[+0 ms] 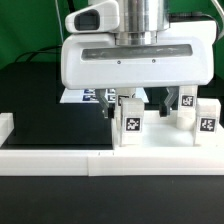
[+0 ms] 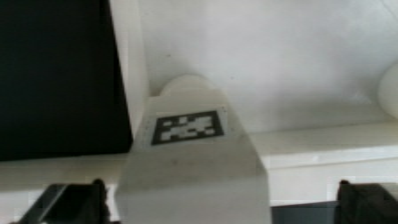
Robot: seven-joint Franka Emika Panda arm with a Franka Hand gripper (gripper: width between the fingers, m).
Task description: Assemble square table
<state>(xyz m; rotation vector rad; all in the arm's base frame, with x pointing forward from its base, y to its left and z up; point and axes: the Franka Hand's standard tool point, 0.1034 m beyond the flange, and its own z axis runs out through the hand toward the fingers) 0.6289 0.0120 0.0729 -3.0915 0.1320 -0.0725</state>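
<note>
The hand [image 1: 131, 100] hangs low over the white tabletop [image 1: 160, 150], which lies flat on the black desk [image 1: 40, 120] toward the exterior view's right. 4 tagged white legs show in the exterior view: 1 leg [image 1: 131, 122] directly under the hand, 1 just behind it, and 2 further legs [image 1: 186, 108] [image 1: 207, 117] standing on the tabletop toward the exterior view's right. In the wrist view, the near leg [image 2: 192, 150] lies centred between the 2 dark fingertips [image 2: 71, 200], with its tag facing the camera and its long axis running along the hand's approach line. The fingers stand apart and clear of the leg on both sides, so the hand is released and grasps nothing. The deciding relation is that the leg sits straight ahead of the hand, midway between the fingers. Judged from this, closing on that leg is the probable next step. A white border rail [image 1: 50, 160] lies along the front of the desk.
</note>
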